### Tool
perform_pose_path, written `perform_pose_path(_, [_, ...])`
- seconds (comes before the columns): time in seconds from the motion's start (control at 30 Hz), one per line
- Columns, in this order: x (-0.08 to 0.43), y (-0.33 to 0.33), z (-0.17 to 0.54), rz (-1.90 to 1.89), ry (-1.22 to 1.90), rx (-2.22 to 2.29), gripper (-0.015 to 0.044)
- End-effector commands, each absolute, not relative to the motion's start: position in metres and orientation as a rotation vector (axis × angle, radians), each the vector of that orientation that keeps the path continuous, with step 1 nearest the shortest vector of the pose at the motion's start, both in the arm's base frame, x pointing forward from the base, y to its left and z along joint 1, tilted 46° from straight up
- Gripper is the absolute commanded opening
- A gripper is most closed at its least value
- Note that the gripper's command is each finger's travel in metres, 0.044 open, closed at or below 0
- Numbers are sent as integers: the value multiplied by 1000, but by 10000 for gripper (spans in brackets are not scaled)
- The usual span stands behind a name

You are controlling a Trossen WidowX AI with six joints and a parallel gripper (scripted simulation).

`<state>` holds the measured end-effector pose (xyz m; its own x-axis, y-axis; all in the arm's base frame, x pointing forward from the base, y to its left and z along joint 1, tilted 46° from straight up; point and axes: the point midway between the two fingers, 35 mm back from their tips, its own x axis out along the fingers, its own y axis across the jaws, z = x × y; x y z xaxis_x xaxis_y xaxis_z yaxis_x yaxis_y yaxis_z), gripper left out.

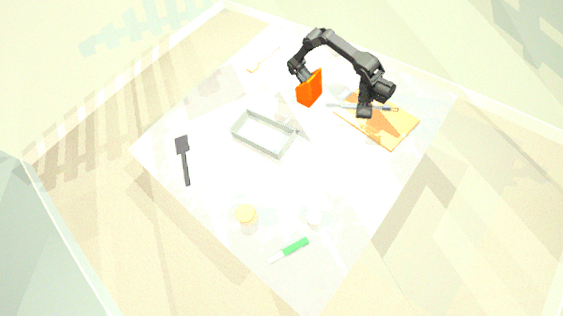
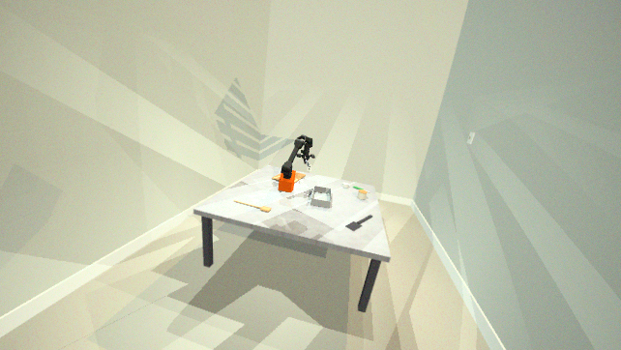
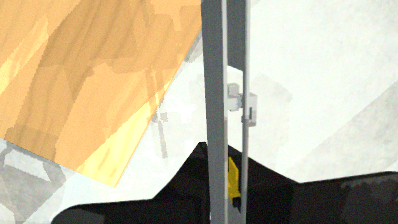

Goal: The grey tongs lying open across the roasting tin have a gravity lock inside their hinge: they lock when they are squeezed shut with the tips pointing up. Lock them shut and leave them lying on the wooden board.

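The grey tongs (image 1: pixel 387 109) (image 2: pixel 309 165) (image 3: pixel 215 100) are off the roasting tin (image 1: pixel 254 145) (image 2: pixel 321 204). In the wrist view their two long arms run close together, nearly parallel, with a small bracket between them. My gripper (image 1: pixel 364 112) (image 3: pixel 210 148) is shut on the tongs. In the top view the tongs stretch across the back part of the wooden board (image 1: pixel 391 144) (image 3: pixel 100 100); the exterior view shows the gripper raised above the table. Whether the lock is engaged cannot be seen. In the wrist view the board lies left of the tongs.
The arm's orange base (image 1: pixel 308 92) (image 2: pixel 286 184) stands between tin and board. A black spatula (image 1: pixel 182 146) (image 2: pixel 354 225), a wooden utensil (image 1: pixel 254 70) (image 2: pixel 264 209), a yellow-topped jar (image 1: pixel 246 214) (image 2: pixel 362 194), a small white item (image 1: pixel 313 220) and a green-handled tool (image 1: pixel 295 246) lie farther off.
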<state>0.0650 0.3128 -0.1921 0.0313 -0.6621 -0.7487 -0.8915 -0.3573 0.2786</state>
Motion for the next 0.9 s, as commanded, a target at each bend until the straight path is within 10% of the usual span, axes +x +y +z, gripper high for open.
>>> perform_pose_path(0.0, [52,314,-194,1414,1539,-2142,-150])
perform_pose_path(0.87, [-18,312,-207,2581,867,-2546,-150])
